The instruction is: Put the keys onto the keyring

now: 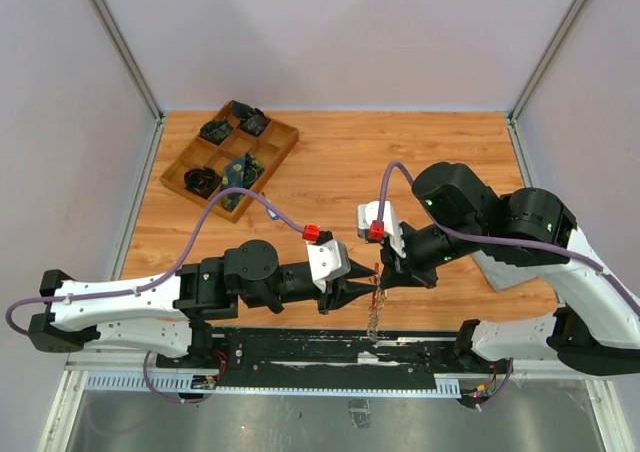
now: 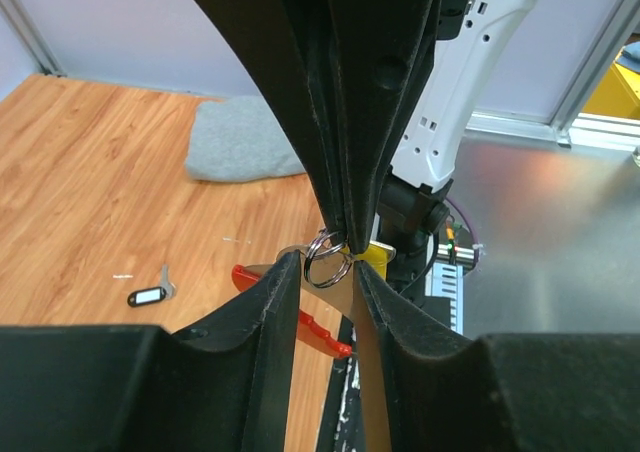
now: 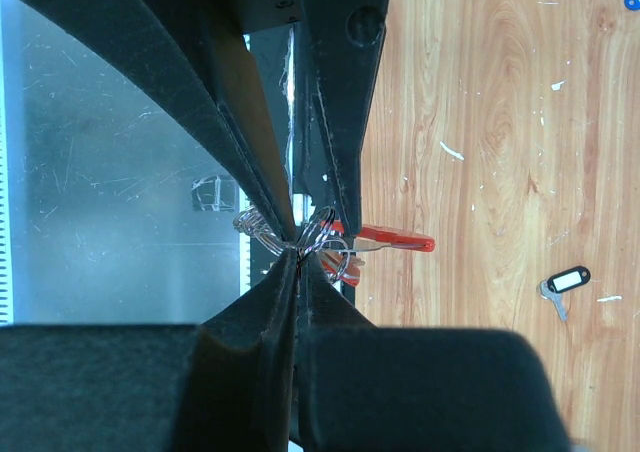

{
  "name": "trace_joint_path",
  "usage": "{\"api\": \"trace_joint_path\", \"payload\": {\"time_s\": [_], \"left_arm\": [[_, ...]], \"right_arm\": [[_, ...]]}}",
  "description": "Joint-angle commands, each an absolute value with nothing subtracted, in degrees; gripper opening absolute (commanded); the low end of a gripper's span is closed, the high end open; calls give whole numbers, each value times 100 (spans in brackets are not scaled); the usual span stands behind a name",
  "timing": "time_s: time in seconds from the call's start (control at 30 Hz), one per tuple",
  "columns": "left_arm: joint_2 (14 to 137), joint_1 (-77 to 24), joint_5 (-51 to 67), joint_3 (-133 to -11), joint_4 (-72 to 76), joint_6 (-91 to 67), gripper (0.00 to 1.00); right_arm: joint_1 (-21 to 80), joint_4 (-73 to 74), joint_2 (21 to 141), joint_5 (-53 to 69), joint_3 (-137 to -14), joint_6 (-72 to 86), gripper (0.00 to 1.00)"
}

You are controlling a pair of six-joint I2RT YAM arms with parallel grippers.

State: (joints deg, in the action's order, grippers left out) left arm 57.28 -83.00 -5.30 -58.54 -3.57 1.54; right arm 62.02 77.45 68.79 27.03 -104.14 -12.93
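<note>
Hanging between the two sets of fingertips, the keyring (image 1: pixel 377 298) sits over the near edge of the table (image 1: pixel 330 162), about midway from left to right. It is a thin silvery wire ring with a glittery chain dangling below it and a long red plastic piece (image 3: pixel 395 239) beside it. A yellow key (image 2: pixel 375 255) shows just beside the ring.

The right gripper (image 3: pixel 298 262) is clenched, its black tapered fingers pinched together on the ring. The left gripper (image 2: pixel 326 272) has its jaws part way apart, one on each side of the ring; whether they press on it cannot be told.

The table is orange-brown wood laminate with clear grain, with a brushed metal plate along its near edge, pale walls and aluminium posts around it.

A tagged key (image 2: pixel 150 294) lies flat on the wood, well apart from the grippers. A grey cloth (image 2: pixel 245 140) lies farther off. At the far left stands a wooden tray (image 1: pixel 275 142) of dark items.
</note>
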Motion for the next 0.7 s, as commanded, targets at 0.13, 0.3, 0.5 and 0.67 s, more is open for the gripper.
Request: {"api": "trace_joint_path", "payload": {"time_s": [0.13,0.3,0.5,0.67], "left_arm": [[5798,-8278,-371,-6079,-239,233,24],[5814,-8279,-362,-6099,-246,260,20],[5845,-8279,-352,-6117,-253,263,12],[5858,-8279,-329,-6132,-288,268,0]], "right_arm": [[6293,7699,6818,2723,-10308,-1410,1],[6291,7691,6794,2692,-10254,-1398,1],[6294,7639,6785,2658,-10223,-1379,1],[6293,7532,6715,2612,-10182,-1315,1]]}}
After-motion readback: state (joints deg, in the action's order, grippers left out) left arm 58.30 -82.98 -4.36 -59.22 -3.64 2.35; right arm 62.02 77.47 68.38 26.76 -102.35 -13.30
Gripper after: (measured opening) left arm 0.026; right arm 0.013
